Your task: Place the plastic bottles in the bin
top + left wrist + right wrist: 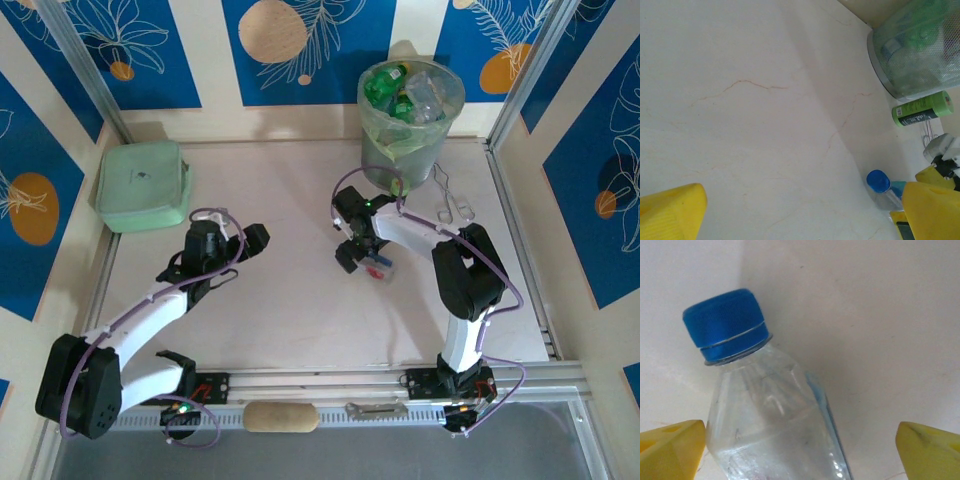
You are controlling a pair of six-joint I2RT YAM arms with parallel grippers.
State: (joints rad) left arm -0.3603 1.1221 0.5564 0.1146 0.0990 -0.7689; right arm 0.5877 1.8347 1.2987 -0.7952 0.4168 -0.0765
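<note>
At the far left of the worktop (300, 320) lies a flat mint-green pouch (143, 185), close to the left wall. Right of it and a little nearer, the left fingers (252, 240) hang over bare worktop. They are spread wide with nothing between them, and the left wrist view has a yellow tip low at each side with only pale marbled surface between.

Near the middle, slightly right, one plastic bottle (380, 268) lies on the worktop, well short of the bin. From the right wrist it is clear and crumpled-looking, with a ridged blue cap (726, 325) and a thin band of blue down one side. From above a patch of red shows on it. The right fingers (362, 257) are down at this bottle and wide apart, one yellow tip on each side of its body, not closed on it (whether the left-hand tip touches the plastic I cannot tell).

Beyond it, against the far wall, stands the bin (400, 165), round and grey with a pale green liner. It is heaped with bottles (410, 95), some green and some clear. A green bottle (922, 108) with a printed label stands upright just beside the bin's base.
</note>
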